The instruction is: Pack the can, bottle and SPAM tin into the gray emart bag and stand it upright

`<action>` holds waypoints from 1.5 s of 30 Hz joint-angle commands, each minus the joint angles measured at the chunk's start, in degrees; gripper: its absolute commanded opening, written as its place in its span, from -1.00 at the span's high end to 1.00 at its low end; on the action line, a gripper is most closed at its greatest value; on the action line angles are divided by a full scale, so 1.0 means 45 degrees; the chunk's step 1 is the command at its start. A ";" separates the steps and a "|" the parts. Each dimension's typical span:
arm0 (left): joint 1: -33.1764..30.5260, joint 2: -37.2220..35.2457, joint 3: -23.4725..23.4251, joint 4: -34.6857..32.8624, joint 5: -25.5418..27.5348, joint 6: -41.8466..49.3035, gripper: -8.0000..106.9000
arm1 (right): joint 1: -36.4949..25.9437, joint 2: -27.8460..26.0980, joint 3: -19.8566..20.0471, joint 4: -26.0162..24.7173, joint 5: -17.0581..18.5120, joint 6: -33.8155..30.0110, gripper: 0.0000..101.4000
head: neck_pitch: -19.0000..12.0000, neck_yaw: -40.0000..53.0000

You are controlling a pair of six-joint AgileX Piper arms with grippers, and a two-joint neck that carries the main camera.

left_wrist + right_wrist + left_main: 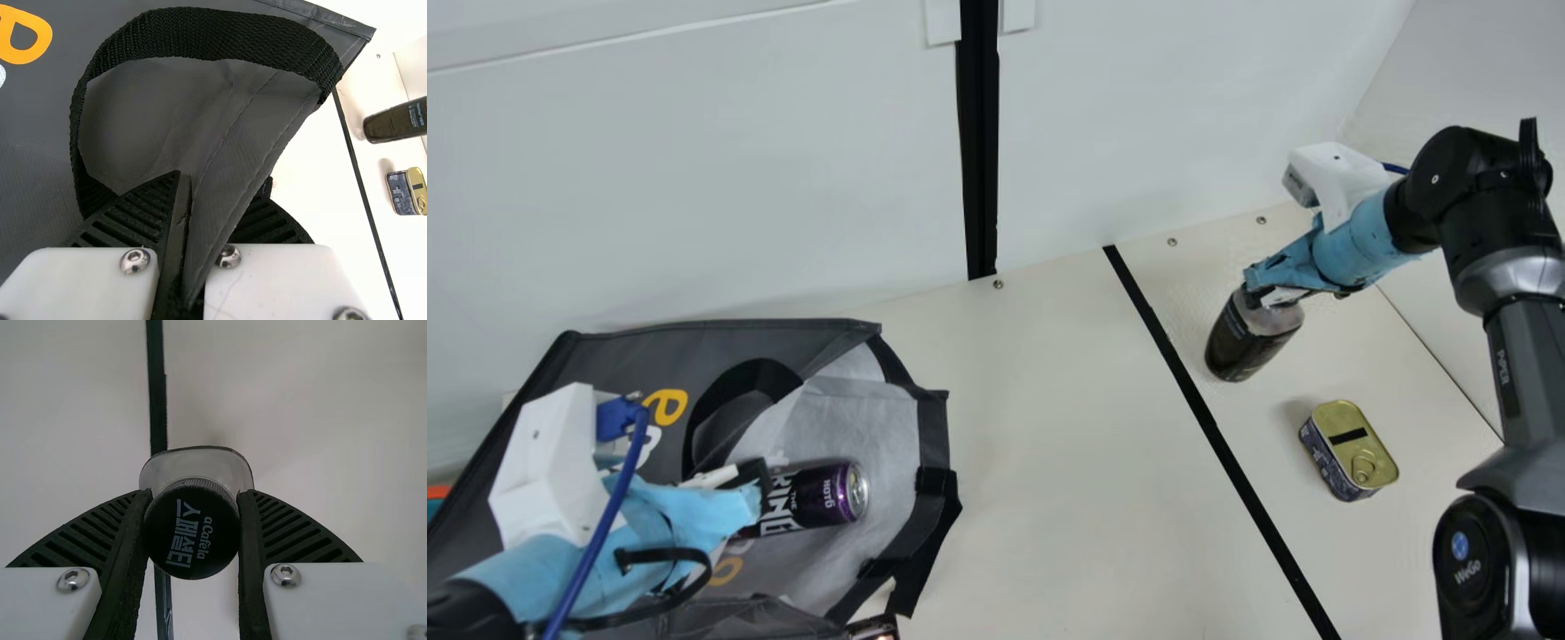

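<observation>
On the right of the cream table [1067, 444], the tall dark bottle with a clear shoulder and black screw cap [1249, 342] is in the right gripper [193, 499], its ribbed fingers parted just the cap's width and pressing from both sides! Whether the base touches the table, the pictures cannot settle. That's a stiff, smooth load, likely the heaviest if full, with its weight low beneath the pinch; it could swing or slip, so a squarer hold on the neck or shoulder would be safer than the cap's rim. Over to the left gripper [200, 183], closed on a thin layer of the soft gray fabric emart bag [640, 356], beside its black webbing handle [220, 30]. Limp, light stuff, this, liable to sag or fold; the seamed rim should bear a pull best. The bag lies on its side, mouth towards mid-table, and just inside rests the purple-and-black metal can [818, 502], also on its side: slick, ready to roll, thin-walled enough to want a moderate squeeze round the middle. Waiting near the bottle, lid up on the table, sits the squat blue-and-gold SPAM tin [1349, 451], rigid and probably dense, best taken low across its long flat sides, clear of the ring-pull [1363, 466].
</observation>
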 commanded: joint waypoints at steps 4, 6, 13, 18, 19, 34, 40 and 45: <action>0.0000 0.0000 0.0000 0.0000 0.0000 0.0000 1.00 | 0.0398 -0.0243 0.0188 0.0190 -0.0006 -0.0570 1.00 | -0.0289 -0.0011; 0.0000 0.0000 0.0000 0.0000 0.0000 0.0000 1.00 | 0.0557 -0.0343 0.0258 0.0257 -0.0006 -0.0728 1.00 | -0.0289 -0.0011; 0.0000 0.0000 0.0000 0.0000 0.0000 0.0000 1.00 | 0.1073 -0.0773 0.0633 0.0542 -0.0006 -0.1185 1.00 | -0.0289 -0.0011; 0.0000 0.0000 0.0000 0.0000 0.0000 0.0000 1.00 | 0.1437 -0.1182 0.1039 0.0633 -0.0006 -0.1404 1.00 | -0.0289 -0.0011; 0.0000 0.0000 0.0000 0.0000 0.0000 0.0000 1.00 | 0.1518 -0.1277 0.1138 0.0639 -0.0006 -0.1447 1.00 | -0.0289 -0.0011; 0.0000 0.0000 0.0000 0.0000 0.0000 0.0000 1.00 | 0.2746 -0.2988 0.2906 0.0623 -0.0006 -0.2195 1.00 | -0.0289 -0.0011; 0.0000 0.0000 0.0000 0.0000 0.0000 0.0000 1.00 | 0.3266 -0.3625 0.3599 0.0639 -0.0006 -0.2782 1.00 | -0.0289 -0.0011; 0.0000 0.0000 0.0000 0.0000 0.0000 0.0000 1.00 | 0.3642 -0.4059 0.4125 0.0913 -0.0006 -0.3525 1.00 | -0.0289 -0.0011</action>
